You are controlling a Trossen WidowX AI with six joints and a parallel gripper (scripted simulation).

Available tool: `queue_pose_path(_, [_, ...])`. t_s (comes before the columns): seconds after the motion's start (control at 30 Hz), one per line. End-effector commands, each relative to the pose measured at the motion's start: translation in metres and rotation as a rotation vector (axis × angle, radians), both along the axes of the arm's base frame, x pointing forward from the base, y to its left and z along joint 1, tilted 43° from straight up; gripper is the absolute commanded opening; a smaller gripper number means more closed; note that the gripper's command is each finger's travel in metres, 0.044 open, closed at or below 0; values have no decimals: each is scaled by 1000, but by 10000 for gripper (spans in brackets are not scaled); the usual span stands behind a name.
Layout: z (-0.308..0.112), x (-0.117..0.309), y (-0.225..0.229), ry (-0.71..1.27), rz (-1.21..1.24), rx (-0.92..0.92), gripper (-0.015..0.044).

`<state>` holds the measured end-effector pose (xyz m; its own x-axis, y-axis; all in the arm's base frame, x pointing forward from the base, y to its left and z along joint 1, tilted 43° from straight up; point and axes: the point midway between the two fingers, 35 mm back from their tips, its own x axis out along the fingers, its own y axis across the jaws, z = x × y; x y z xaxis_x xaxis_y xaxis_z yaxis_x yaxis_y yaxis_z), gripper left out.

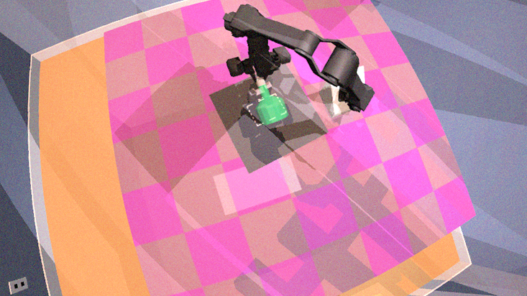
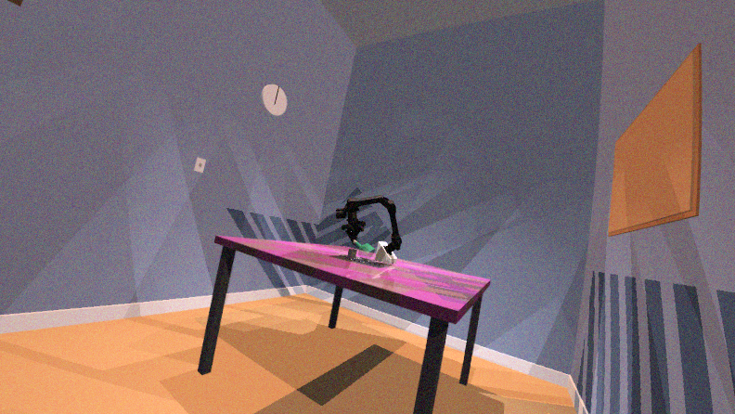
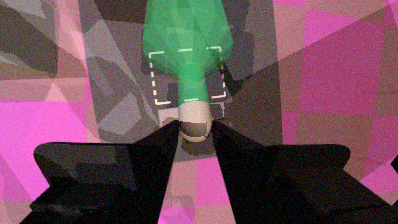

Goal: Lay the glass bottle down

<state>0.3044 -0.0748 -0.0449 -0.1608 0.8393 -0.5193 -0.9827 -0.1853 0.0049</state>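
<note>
Blue-grey walls (one wearing a round clock) surround a magenta-topped table on dark legs.

Your glass bottle is translucent green with a pale end on its neck, where it is gripped, and it leans well over without lying flat, neck end higher than the rounded body. In the exterior view you see that neck end raised above the small, blocky grey U-shaped rest, while from the top the body overlaps part of the white dashed outline, marked on the dark surface just beside the rest.
</note>
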Motion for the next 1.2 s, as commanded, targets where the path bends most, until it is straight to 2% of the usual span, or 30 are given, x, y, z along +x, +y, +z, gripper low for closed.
queue_pose_path(0.0, [-6,1,2,2,0,1,118])
queue_pose_path(1.17, [-27,2,4,-11,2,-8,118])
